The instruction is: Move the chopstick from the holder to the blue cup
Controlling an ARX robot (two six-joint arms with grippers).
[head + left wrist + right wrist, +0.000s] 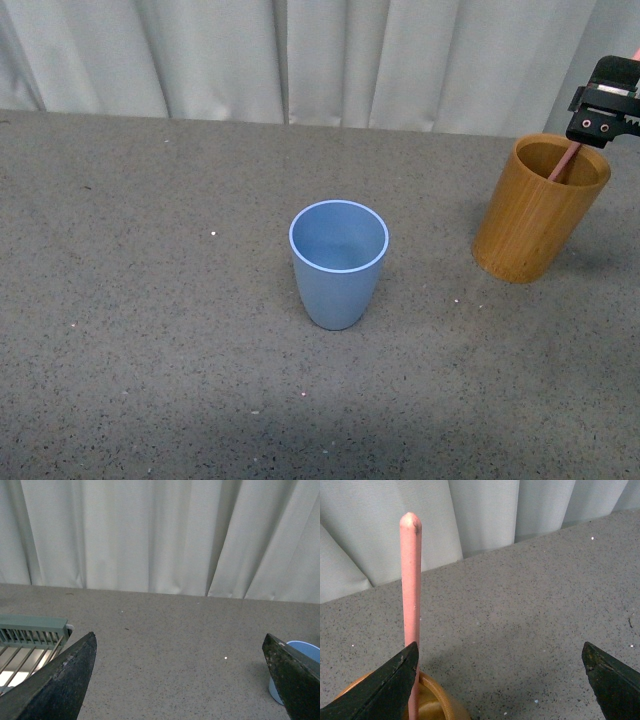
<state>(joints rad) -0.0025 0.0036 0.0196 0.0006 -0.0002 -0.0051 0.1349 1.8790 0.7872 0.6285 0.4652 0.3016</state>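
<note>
Front view puts my right gripper point(604, 118) above the holder point(530, 220), jaws spread wide, gripping nothing; the chopstick point(561, 163) stands inside it, just beside one finger, blue cup point(338, 262) well left.

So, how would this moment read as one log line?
right gripper: open by chopstick; chopstick: in holder; blue cup: empty; left gripper: open

Pink chopstick point(410, 580) is leaning inside bamboo holder point(530, 225), far right. Light blue cup point(338, 275) is sitting upright, well apart, centre.
</note>
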